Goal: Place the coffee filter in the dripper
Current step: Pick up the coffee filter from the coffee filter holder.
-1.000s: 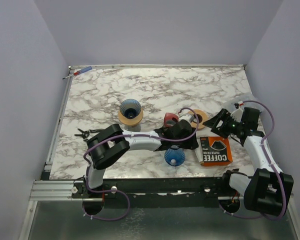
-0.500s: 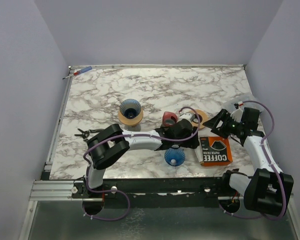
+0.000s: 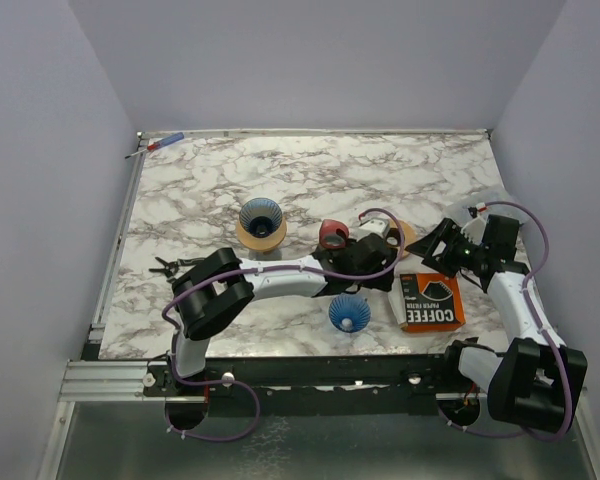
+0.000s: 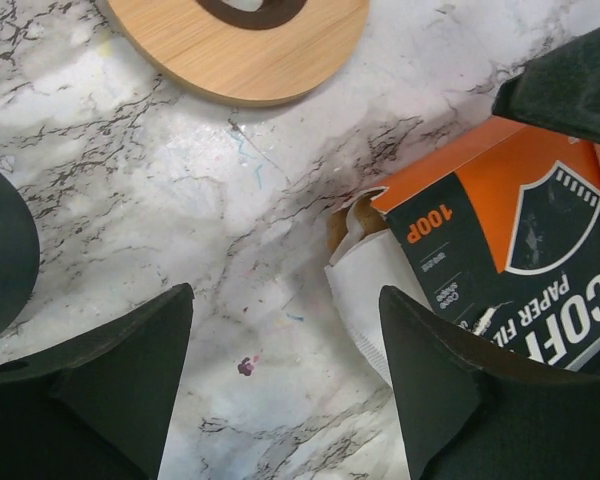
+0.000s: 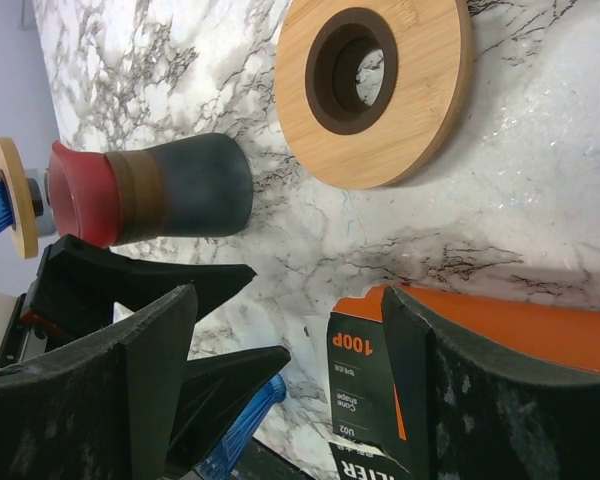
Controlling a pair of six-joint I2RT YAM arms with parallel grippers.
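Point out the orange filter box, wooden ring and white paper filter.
orange filter box [image 3: 432, 302]: top view, printed lid.
wooden ring [image 5: 425, 100]: right wrist view, bare wood face.
white paper filter [image 4: 365, 295]: left wrist view, exposed fold.

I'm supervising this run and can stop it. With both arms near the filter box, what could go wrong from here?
The left end effector and right end effector, both open, crowd the coffee filter box at its open corner; they might collide. Pinching the white filter poking out could pull several or drag the box. The cup lying on its side nearby could roll if nudged.
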